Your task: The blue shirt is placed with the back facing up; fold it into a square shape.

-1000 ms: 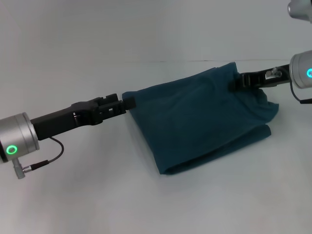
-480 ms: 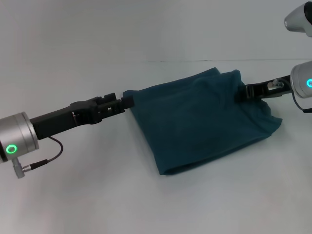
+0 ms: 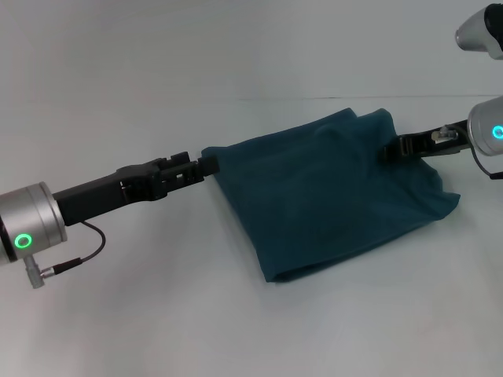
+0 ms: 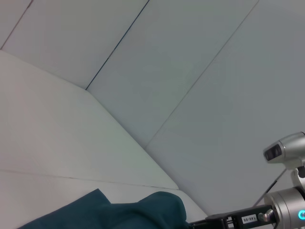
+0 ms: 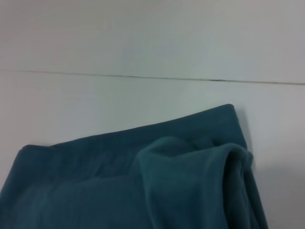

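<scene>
L claw (image 3: 211,164), R claw (image 3: 391,149) apparently grip blue shirt (image 3: 330,196) corners.

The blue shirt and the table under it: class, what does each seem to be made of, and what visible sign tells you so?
The blue shirt: soft matte knit fabric, probably cotton; it drapes in rounded folds and rolled edges without shine. The table: smooth, hard, white sheet, perhaps laminate or painted board; flat, faintly glossy, with thin seam lines.
</scene>
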Available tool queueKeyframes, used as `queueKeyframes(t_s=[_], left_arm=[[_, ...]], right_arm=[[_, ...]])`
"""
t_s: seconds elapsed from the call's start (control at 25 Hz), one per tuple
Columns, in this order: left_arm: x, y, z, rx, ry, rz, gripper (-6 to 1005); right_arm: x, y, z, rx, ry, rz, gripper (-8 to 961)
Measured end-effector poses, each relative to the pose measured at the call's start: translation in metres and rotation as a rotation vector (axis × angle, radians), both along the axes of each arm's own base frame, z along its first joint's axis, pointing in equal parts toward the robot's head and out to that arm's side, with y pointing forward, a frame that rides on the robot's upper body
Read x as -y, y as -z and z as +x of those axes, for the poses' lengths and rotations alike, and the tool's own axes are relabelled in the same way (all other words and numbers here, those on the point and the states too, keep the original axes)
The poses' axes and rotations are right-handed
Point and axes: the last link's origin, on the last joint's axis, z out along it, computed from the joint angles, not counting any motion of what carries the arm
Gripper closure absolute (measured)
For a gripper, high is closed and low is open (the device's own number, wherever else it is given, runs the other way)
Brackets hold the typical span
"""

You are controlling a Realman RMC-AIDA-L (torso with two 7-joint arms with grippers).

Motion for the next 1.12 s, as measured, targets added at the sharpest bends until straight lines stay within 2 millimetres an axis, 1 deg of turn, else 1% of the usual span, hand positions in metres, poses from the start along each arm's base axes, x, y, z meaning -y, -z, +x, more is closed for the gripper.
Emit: queueKeyframes(t_s=[0.24, 0.32, 0.56, 0.68, 0.8, 0.96, 1.12], left_arm=[[0.000, 0.000, 0.000, 0.001, 0.000, 0.000, 138], [0.000, 0.000, 0.000, 0.001, 0.000, 0.001, 138], [0.000, 0.000, 0.000, 0.003, 0.000, 0.001, 138], [0.000, 0.000, 0.000, 0.005, -0.001, 0.001, 138], [0.000, -0.001, 0.000, 0.012, -0.004, 0.007, 138], [0.001, -0.002, -0.001, 0.013, -0.006, 0.010, 138], [0.000, -0.005, -0.003, 0.019, -0.016, 0.024, 138]], right_arm=[[0.000, 0.000, -0.001, -0.005, 0.004, 0.004, 629], [-0.002, -0.003, -0.001, -0.009, 0.013, 0.022, 509], [-0.010, -0.013, 0.002, 0.019, 0.049, 0.085, 400], [-0.014, -0.016, 0.004, 0.086, 0.074, 0.105, 401], [-0.017, -0.019, 0.005, 0.105, 0.092, 0.129, 402], [-0.021, -0.026, -0.009, 0.023, 0.067, 0.159, 404], [-0.022, -0.026, -0.019, -0.076, 0.043, 0.165, 405]])
